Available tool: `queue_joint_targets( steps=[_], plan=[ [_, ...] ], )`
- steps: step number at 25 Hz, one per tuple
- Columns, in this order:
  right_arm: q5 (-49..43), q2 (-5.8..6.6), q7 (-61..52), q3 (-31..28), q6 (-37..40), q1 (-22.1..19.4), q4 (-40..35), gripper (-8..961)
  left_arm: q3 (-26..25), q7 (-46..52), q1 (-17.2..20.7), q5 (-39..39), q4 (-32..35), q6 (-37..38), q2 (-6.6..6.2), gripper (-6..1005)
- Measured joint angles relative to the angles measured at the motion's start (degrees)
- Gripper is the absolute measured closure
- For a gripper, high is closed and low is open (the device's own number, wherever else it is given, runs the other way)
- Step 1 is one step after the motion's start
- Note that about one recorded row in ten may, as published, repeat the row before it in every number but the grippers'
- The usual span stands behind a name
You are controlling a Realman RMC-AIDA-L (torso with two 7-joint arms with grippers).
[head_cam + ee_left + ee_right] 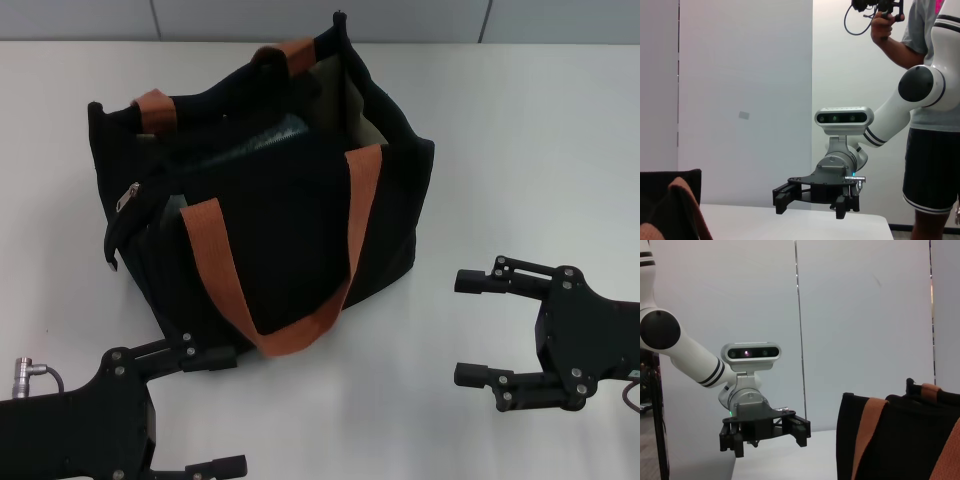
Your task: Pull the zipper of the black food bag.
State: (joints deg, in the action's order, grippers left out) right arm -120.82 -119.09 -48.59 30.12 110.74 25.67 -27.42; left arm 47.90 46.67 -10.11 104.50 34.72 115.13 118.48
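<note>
The black food bag [290,230] stands in the middle of the white table, its top open with beige lining showing. Its orange-brown handles [212,258] hang over the sides. The small silver zipper pull [130,196] hangs at the bag's left end. My left gripper [225,410] is open and empty, just in front of the bag's near left corner. My right gripper [462,328] is open and empty, to the right of the bag and apart from it. The left wrist view shows the right gripper [810,206] and a bag corner [667,200]. The right wrist view shows the left gripper [766,439] and the bag [890,440].
A grey-green item [272,140] lies inside the bag. A person [932,125] holding a device stands beyond the table's right side. The white table [520,150] runs wide around the bag.
</note>
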Motion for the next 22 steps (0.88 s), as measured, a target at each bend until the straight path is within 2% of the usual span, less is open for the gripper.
queue_joint_targets(
  steps=[7,10,12,16,18,19,22],
  plan=[
    [0.33,0.0,0.07,-0.23,0.0,0.0,0.0,128,-0.34,-0.31,0.03,-0.08,-0.02,0.01,0.0,174],
    [2.64,0.0,0.38,-0.98,-0.16,-0.53,0.0,131,-3.59,-3.28,0.76,-1.26,-1.07,0.1,-0.01,174],
    [5.89,-0.07,0.66,-2.12,-0.97,-1.52,0.18,133,-4.82,-4.46,1.23,-2.76,-1.86,0.16,-0.06,175],
    [16.33,-0.14,1.37,-6.6,-5.09,-3.93,2.94,138,-6.23,-8.29,4.2,-11.31,-4.49,0.21,-0.42,175],
    [20.4,-0.16,1.4,-8.52,-7.45,-4.73,4.62,140,-6.23,-8.29,4.2,-11.31,-4.49,0.21,-0.42,176],
    [21.84,-0.2,1.52,-8.77,-9.21,-4.77,5.26,141,-9.26,-11.71,5.7,-15.57,-7.23,0.15,-0.5,176],
    [21.83,-0.28,2.13,-8.46,-10.97,-3.85,6.38,144,-13.91,-13.41,5.97,-16.44,-9.82,0.1,-0.43,177]
  ],
)
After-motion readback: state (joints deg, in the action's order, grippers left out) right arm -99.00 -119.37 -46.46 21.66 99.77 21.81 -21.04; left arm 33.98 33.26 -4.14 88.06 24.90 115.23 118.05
